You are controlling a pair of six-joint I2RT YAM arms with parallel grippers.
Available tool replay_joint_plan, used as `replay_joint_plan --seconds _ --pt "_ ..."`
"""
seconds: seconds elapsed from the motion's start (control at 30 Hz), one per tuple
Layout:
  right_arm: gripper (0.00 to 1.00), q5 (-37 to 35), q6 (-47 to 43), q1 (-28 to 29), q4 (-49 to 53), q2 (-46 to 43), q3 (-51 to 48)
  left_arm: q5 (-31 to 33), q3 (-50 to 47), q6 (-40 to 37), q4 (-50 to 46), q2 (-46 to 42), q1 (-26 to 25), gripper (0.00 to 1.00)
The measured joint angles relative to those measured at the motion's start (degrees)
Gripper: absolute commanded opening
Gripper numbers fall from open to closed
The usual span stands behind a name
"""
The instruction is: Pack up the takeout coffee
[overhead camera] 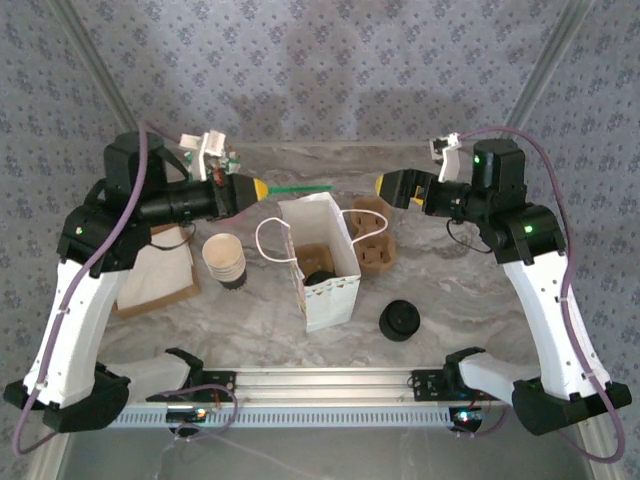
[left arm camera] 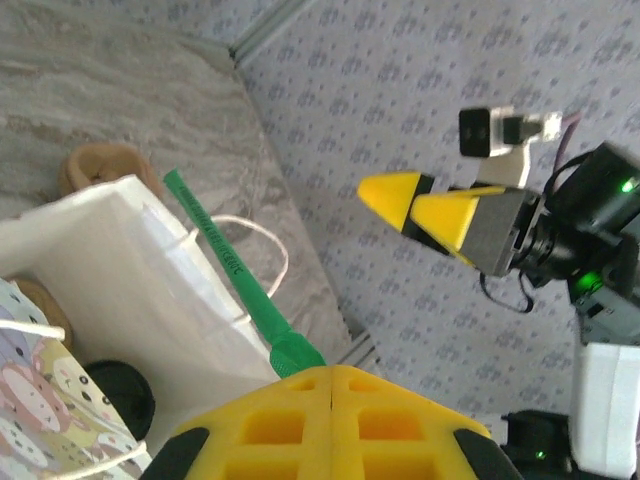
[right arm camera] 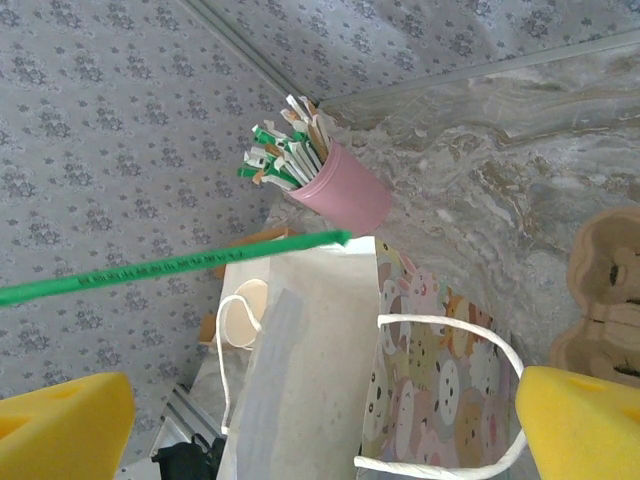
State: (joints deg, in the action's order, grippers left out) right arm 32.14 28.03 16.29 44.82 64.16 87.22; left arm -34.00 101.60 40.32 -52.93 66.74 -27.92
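My left pincer [overhead camera: 262,188] is clamped shut on the end of a green straw [overhead camera: 298,188]. The straw runs level away from it toward my right pincer [overhead camera: 381,185], which is wide open and empty. Just below the straw's tip stands the paper bag [overhead camera: 330,300]. The takeout coffee [overhead camera: 320,277] sits inside it, black lid up, seemingly upright with its long axis vertical. The cup looks packed; the straw has yet to go in.

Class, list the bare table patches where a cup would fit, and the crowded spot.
Bare: the near strip between cup stack and paper bag; the marble right of the black lids. Crowded: beside the bag, at the cardboard carrier.
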Motion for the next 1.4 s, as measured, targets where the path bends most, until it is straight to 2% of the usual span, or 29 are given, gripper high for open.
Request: replay_joint_plan --seconds 0.2,0.67,1.07,1.4 --pt "1.00 0.0 0.0 0.0 0.1 -0.1 -1.2 3.4 -0.6 -0.9 -2.8 0.3 -3.4 0.00" --pt "1.00 0.0 0.0 0.0 0.0 0.0 -1.8 7.0 0.5 -3.5 -10.2 -0.2 -3.4 0.00" --pt "1.00 0.0 0.0 0.0 0.0 0.0 -1.9 8.3 2.3 -4.6 -12.5 -2.2 -3.4 0.00" --pt "1.00 0.0 0.0 0.0 -0.3 0.0 -2.2 9.7 2.7 -6.0 -13.2 3.9 -3.5 0.00"
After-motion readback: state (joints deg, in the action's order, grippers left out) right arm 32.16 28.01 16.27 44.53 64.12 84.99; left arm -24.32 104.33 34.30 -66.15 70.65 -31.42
